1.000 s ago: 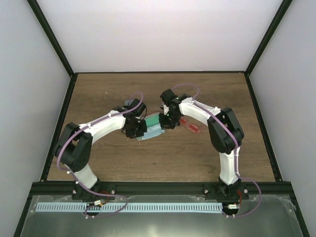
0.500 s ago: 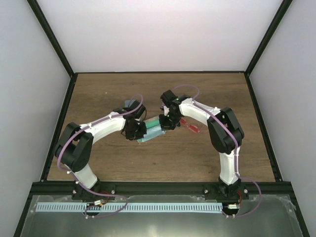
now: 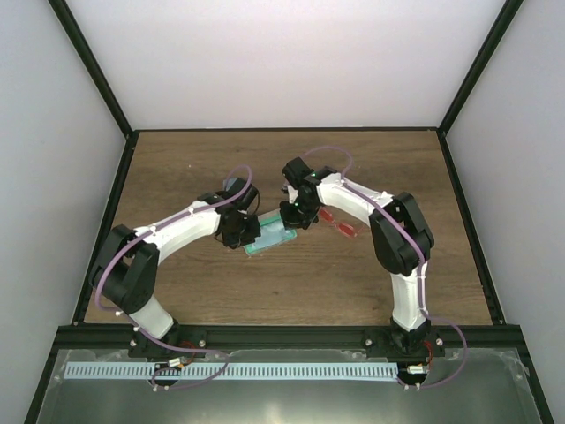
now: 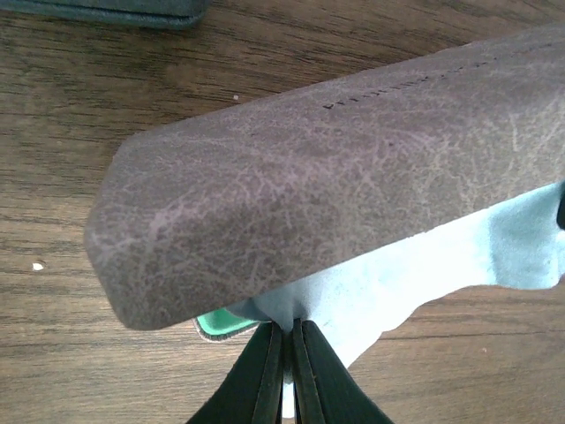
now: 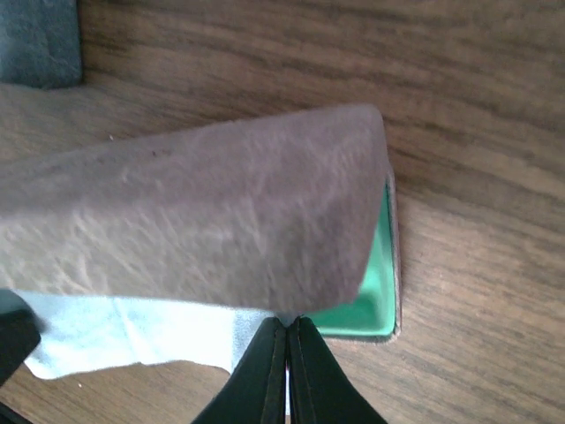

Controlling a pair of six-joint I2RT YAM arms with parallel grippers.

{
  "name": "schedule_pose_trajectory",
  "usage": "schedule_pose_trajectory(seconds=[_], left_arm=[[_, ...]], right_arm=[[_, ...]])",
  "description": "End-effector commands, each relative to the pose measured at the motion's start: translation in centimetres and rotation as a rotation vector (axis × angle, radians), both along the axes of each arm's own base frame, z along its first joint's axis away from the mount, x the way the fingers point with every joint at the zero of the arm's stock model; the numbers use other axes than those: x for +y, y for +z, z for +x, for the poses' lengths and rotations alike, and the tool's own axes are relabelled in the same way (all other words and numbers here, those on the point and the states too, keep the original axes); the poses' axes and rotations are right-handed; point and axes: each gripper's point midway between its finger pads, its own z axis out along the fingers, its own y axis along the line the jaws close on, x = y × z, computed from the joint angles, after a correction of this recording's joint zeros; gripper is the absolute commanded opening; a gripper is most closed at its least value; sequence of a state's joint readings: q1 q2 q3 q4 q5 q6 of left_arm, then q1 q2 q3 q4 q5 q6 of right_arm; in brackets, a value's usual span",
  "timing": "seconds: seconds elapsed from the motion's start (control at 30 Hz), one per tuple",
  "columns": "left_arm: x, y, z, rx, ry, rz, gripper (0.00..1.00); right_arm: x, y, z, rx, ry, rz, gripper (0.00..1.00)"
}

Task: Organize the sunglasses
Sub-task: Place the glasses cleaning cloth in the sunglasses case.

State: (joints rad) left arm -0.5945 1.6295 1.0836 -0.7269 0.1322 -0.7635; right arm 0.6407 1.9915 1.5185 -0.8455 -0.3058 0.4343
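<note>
Sunglasses [image 3: 339, 224] with a thin red frame are seen on the brown wooden table [image 3: 265, 291], near the right of the grey-brown oblong leather case [image 4: 335, 177], untouched. The left gripper [image 4: 287, 349] is clamped on the light-blue cloth [image 4: 397, 283] in the case. The right gripper [image 5: 287, 340] is pressed together at the case's green-lined flap edge; what is pinched cannot be told.

Top view looks down from behind; both wrist views closely share the case [image 4: 335, 177].

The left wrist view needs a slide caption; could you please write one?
Left gripper shut on light-blue cloth in grey-brown oblong case.
</note>
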Motion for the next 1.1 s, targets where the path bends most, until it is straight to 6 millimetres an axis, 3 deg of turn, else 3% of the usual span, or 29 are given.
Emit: schedule_pose_trajectory(seconds=[0.0,0.73,1.07], left_arm=[[0.2,-0.2,0.1,-0.009,0.017,0.008,0.04],[0.3,-2.8,0.3,0.029,0.021,0.049,0.04],[0.5,-3.1,0.7,0.025,0.019,0.072,0.04]], right_arm=[[0.5,0.2,1.1,-0.041,0.031,-0.027,0.01],[0.3,-1.2,2.2,-0.062,0.071,-0.09,0.01],[0.6,-1.6,2.2,-0.051,0.069,-0.087,0.01]])
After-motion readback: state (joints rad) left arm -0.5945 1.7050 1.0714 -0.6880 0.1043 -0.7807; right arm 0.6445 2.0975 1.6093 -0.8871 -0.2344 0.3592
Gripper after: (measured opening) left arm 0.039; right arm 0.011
